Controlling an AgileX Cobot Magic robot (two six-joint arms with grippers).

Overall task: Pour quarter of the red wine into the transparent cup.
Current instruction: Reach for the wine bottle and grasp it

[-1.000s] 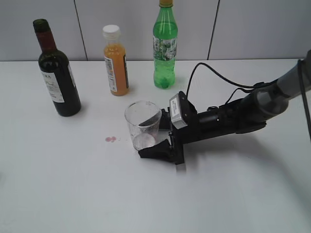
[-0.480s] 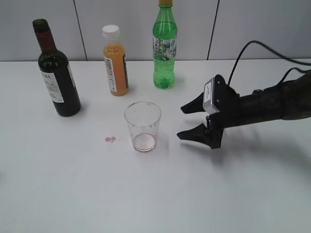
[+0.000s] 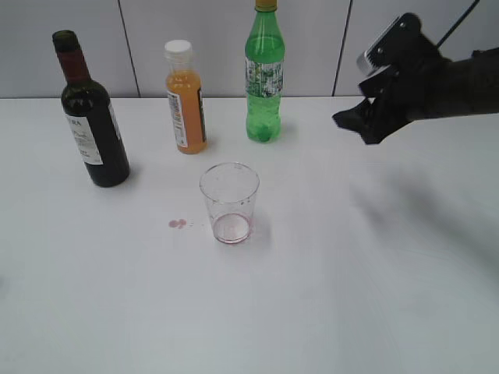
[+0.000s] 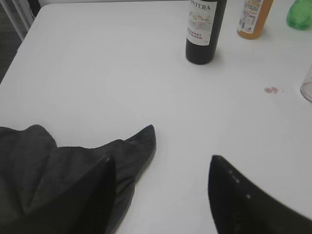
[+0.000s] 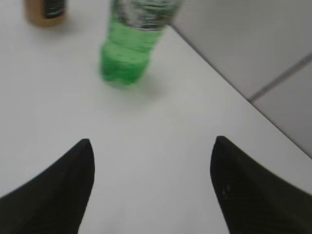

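Standing upright at mid-table, the transparent cup (image 3: 229,202) has only a thin reddish residue at its base; nothing touches it. Two small red drops (image 3: 178,224) sit on the white table (image 3: 327,296) just left of it. The wine bottle (image 3: 90,113) with the red wine stands upright at far left, uncapped, white label facing forward, well apart from the cup. Orange juice bottle (image 3: 185,97) and green soda bottle (image 3: 265,74) stand behind the cup, near the back wall.

Right gripper (image 3: 360,121) hangs in the air at upper right, well clear of the cup, image blurred; jaws spread wide, nothing between them. Right wrist view confirms: both fingers apart, bare table and the soda bottle base beyond.

Left gripper (image 4: 161,183) is well above the table's left side, jaws parted, holding nothing. Bare white table lies beneath its left finger. Wine bottle is well ahead of it.
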